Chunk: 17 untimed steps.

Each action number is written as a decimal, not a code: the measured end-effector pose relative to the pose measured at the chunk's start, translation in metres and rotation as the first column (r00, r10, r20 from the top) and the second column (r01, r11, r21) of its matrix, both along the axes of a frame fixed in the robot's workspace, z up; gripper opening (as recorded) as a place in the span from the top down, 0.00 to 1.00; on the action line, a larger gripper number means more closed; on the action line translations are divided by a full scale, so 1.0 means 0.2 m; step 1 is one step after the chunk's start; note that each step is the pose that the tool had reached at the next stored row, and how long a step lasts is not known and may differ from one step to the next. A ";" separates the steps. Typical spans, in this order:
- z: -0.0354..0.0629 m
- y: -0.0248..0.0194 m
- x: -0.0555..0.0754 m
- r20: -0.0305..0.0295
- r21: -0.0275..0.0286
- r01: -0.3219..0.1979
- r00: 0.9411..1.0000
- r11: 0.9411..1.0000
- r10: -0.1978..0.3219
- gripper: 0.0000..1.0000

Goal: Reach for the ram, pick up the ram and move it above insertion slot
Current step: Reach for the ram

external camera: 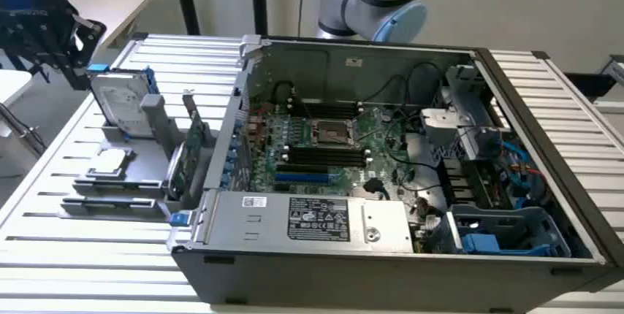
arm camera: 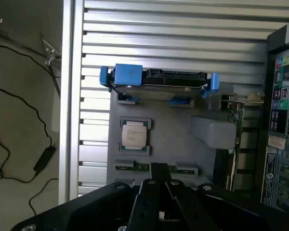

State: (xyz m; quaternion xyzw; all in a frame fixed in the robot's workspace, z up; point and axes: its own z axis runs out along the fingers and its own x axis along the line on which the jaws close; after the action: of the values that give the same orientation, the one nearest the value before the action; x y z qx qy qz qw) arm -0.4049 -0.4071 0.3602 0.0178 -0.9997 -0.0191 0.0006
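Observation:
The ram (arm camera: 135,167) is a thin green stick lying flat in a slot of the grey holder (arm camera: 173,144), just past the square CPU chip (arm camera: 134,134). In the exterior view the ram (external camera: 119,182) lies in the holder at the left of the open computer case. My gripper (arm camera: 159,185) hangs well above the holder with its black fingers pressed together and nothing between them. In the exterior view the gripper (external camera: 54,44) is high at the far left, above the hard drive. The black memory slots (external camera: 326,157) lie on the motherboard inside the case.
A silver hard drive with blue rails (external camera: 125,102) and a green card with a metal bracket (external camera: 193,139) stand upright in the holder. The case wall (external camera: 229,131) rises between holder and motherboard. Cables (arm camera: 19,120) trail on the floor beside the slatted table (external camera: 88,255).

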 end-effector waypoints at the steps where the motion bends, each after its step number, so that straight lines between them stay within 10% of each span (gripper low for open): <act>1: 0.000 0.000 0.00 0.000 0.000 0.000 1.000 1.000 0.000 0.89; 10: 0.001 -0.002 0.00 0.000 0.000 -0.001 1.000 1.000 0.001 0.89; 17: 0.000 -0.125 0.00 0.001 0.000 -0.003 1.000 1.000 0.003 0.89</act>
State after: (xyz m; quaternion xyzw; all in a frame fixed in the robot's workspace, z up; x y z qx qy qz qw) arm -0.4050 -0.4321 0.3602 0.0191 -0.9996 -0.0191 0.0003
